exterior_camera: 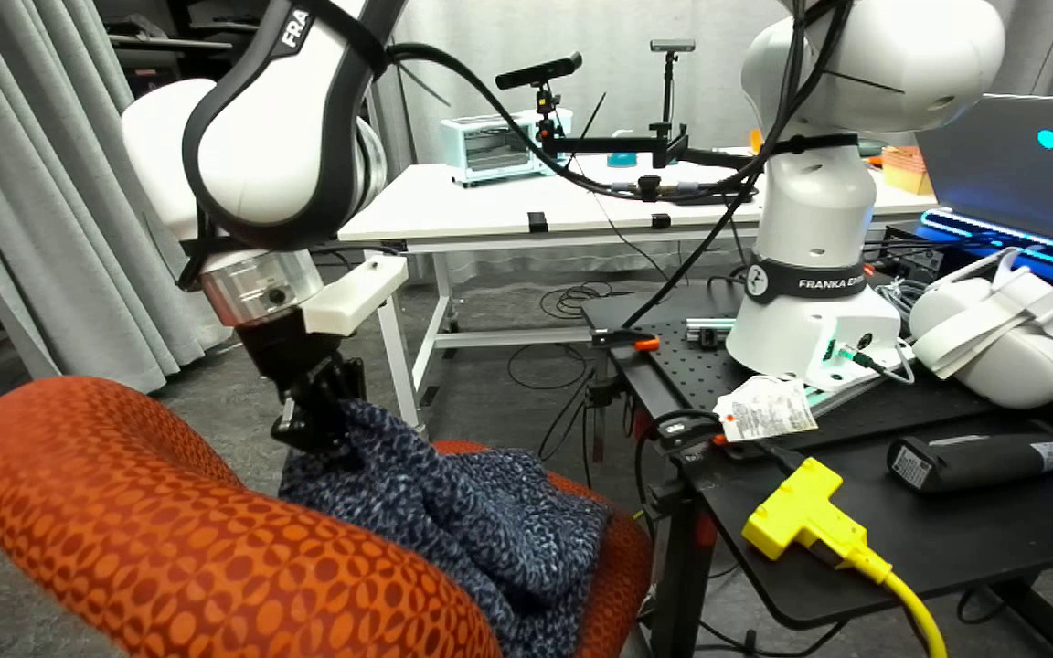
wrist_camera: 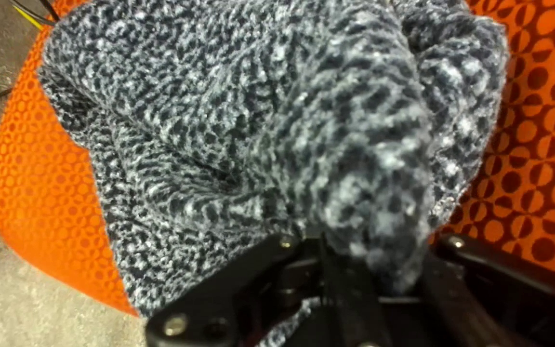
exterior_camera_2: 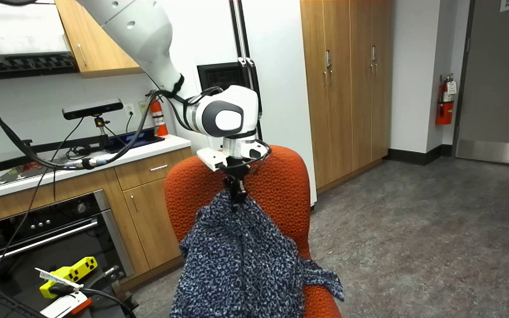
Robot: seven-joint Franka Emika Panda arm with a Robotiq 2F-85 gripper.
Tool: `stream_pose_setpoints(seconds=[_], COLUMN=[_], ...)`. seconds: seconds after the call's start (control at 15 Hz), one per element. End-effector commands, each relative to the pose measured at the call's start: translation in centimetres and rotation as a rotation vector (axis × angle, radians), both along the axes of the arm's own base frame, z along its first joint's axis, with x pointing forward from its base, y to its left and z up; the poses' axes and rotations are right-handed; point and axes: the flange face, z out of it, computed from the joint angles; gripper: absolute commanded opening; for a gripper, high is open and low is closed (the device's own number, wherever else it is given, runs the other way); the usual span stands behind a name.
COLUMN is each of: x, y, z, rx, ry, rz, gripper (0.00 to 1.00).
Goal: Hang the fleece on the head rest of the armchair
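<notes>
The fleece (exterior_camera: 490,521) is a dark blue and white speckled knit. It lies bunched on the seat of the orange patterned armchair (exterior_camera: 216,548); it also shows in the wrist view (wrist_camera: 210,96). In an exterior view, the fleece (exterior_camera_2: 241,265) rises to a peak at my gripper (exterior_camera_2: 235,201), in front of the chair back (exterior_camera_2: 283,190) and below its top edge. A narrow end of it spreads to the right side of the seat there. My gripper (wrist_camera: 378,255) is shut on a thick fold of the fleece. The fingertips are partly hidden by the cloth.
A black cart (exterior_camera: 856,548) beside the chair carries the robot base (exterior_camera: 810,311), a yellow power outlet block (exterior_camera: 805,512) and a VR headset (exterior_camera: 1002,329). Cables (exterior_camera: 572,174) hang along the arm. A white table (exterior_camera: 490,206) and a kitchen counter (exterior_camera_2: 157,145) stand behind.
</notes>
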Motion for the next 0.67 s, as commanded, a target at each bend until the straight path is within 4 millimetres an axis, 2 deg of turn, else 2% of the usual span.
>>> stream_pose_setpoints(seconds=[0.0, 0.27, 0.6], x=[-3.1, -5.1, -6.1], y=[0.0, 0.5, 1.9], z=[6.2, 14.0, 25.8], rx=[0.042, 0.021, -0.031], ry=[0.027, 0.016, -0.089], rz=[0.049, 0.078, 0.097], gripper=[0.01, 0.02, 0.02])
